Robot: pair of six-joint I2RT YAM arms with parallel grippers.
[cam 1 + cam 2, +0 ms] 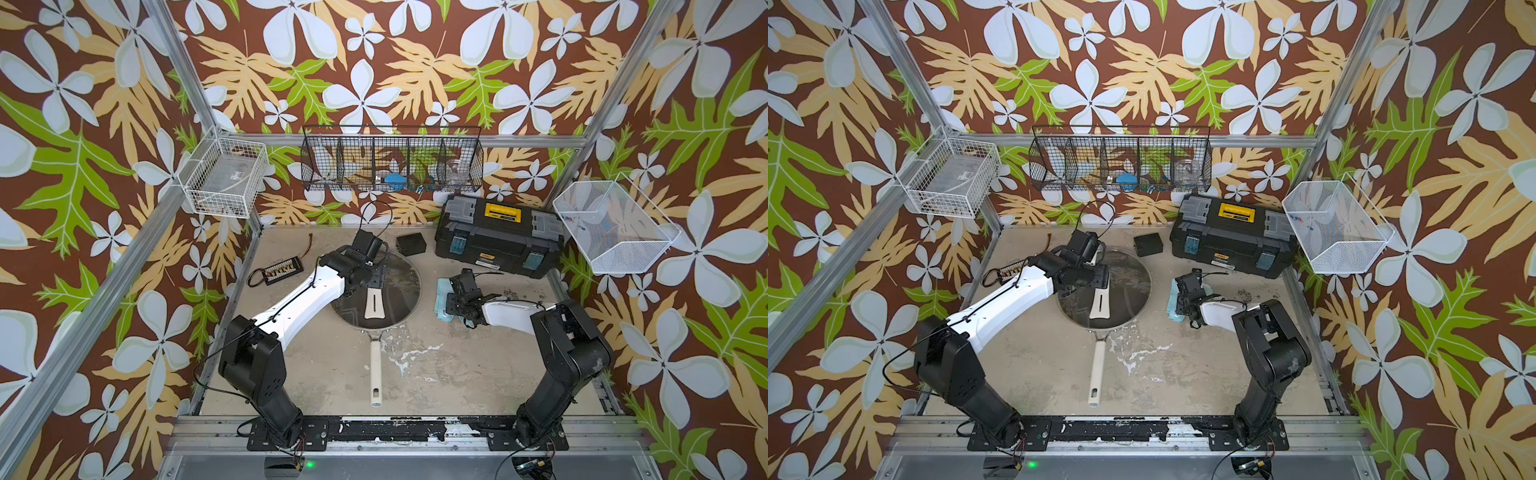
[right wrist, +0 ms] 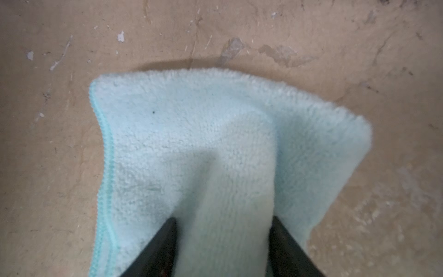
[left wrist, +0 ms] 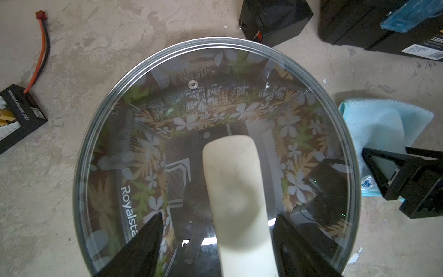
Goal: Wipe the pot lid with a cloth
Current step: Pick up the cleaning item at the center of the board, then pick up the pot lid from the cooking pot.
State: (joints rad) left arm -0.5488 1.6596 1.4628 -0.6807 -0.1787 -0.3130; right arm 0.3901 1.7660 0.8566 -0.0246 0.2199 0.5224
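White lettering (image 3: pixel 129 212) on the glass of the pot lid (image 3: pixel 215 108) reads "Royalsta"; the rest is hidden behind a gripper finger. The tag (image 3: pixel 366 185) on the cloth (image 3: pixel 383 129) has blue print too small to read. In both top views the lid sits mid-frame on the table (image 1: pixel 457 374), covering the frying pan (image 1: pixel 376 370). The left hand (image 3: pixel 218 215) is over the lid with its jaws apart, one on each side of the cream bar handle (image 3: pixel 237 182). The cloth lies on the table just right of the lid. The right hand (image 2: pixel 223 218) is closing on a raised fold of the cloth.
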